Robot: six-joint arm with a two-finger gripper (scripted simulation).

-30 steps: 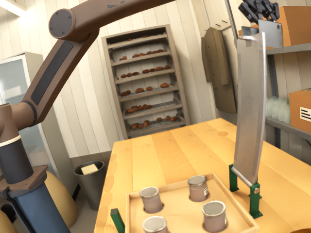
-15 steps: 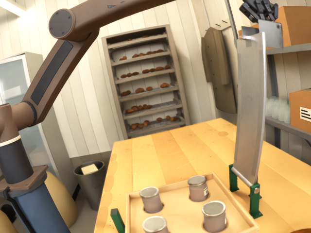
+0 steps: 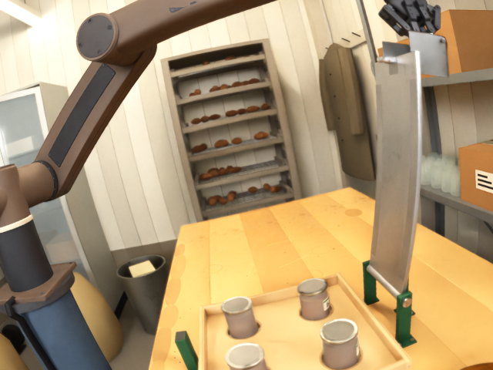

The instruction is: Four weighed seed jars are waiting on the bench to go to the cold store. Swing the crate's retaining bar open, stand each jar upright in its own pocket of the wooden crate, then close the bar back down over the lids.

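Observation:
At the near end of the bench the wooden crate (image 3: 302, 330) holds several grey seed jars, each upright in its own pocket: one at the back left (image 3: 239, 316), one at the back right (image 3: 314, 298), one at the front right (image 3: 340, 343) and one at the front left (image 3: 246, 357). The steel retaining bar (image 3: 396, 175) stands nearly vertical on the crate's right side, hinged on green brackets (image 3: 404, 316). A third green post (image 3: 186, 349) stands at the crate's left. My gripper (image 3: 414, 24) is at the bar's top end, closed on the bar's metal tab.
A grey waste bin (image 3: 145, 286) stands on the floor left of the bench. A tray rack (image 3: 233, 131) stands against the back wall and a coat (image 3: 348, 107) hangs beside it. Shelves with cardboard boxes (image 3: 476, 175) run along the right. My arm (image 3: 79, 115) arches overhead from the left.

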